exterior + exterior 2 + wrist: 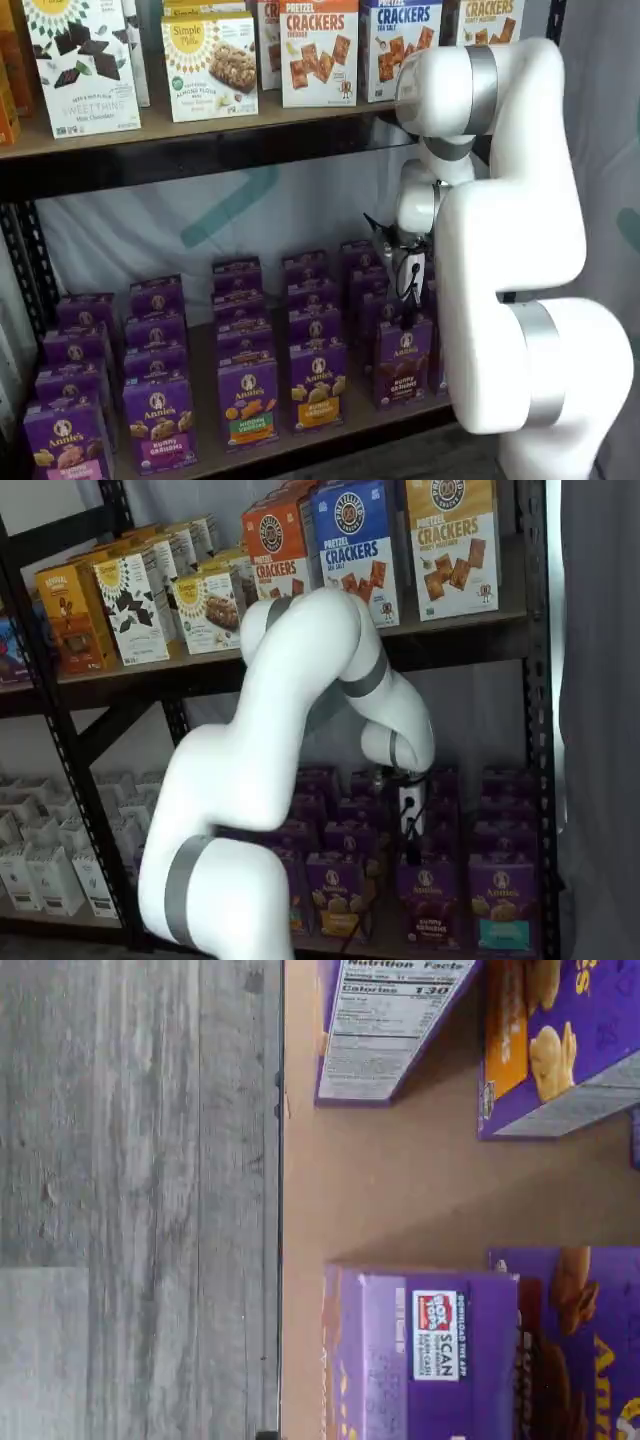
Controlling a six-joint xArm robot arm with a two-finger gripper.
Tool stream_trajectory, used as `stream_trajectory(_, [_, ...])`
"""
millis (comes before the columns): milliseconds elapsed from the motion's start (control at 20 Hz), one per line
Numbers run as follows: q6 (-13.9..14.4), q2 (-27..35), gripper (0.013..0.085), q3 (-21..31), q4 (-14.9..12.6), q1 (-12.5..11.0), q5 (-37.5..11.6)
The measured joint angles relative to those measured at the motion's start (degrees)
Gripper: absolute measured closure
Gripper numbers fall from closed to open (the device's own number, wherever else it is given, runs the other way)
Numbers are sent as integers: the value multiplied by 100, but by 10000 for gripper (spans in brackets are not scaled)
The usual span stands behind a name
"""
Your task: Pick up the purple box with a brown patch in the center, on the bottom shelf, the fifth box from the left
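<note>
The purple box [404,362] stands upright in the front row of the bottom shelf [352,424], with dark brown crackers pictured mid-front and a brown band below. It also shows in a shelf view [428,900]. In the wrist view I see its top with a scan label [430,1345] and part of its brown front. My gripper [409,288] hangs close to this box, apart from it. It shows in both shelf views [408,825]. Its white body and a cable show, but the fingers are too dark and small to read.
Purple cartons with orange [318,388], green [248,400] and teal [500,905] bands stand beside it in rows. The wrist view shows the board [400,1195], a side-panel carton [385,1030], an orange-banded carton [555,1055] and grey floor [130,1200]. Cracker boxes [318,50] fill the higher board.
</note>
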Motion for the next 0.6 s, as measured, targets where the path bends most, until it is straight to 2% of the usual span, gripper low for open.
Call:
stream_trajectory(50, [86, 5, 130, 9, -95, 0, -55])
stream_trajectory(100, [467, 69, 130, 8, -535, 1, -292])
stream_trajectory(150, [743, 162, 130, -45, -865, 8, -453])
stream_trajectory(200, [882, 245, 130, -132, -1018, 17, -519])
stream_trajectory(450, [1153, 568, 130, -524, -1318, 29, -467])
stream_trajectory(600, [1621, 670, 130, -729, -1874, 19, -131])
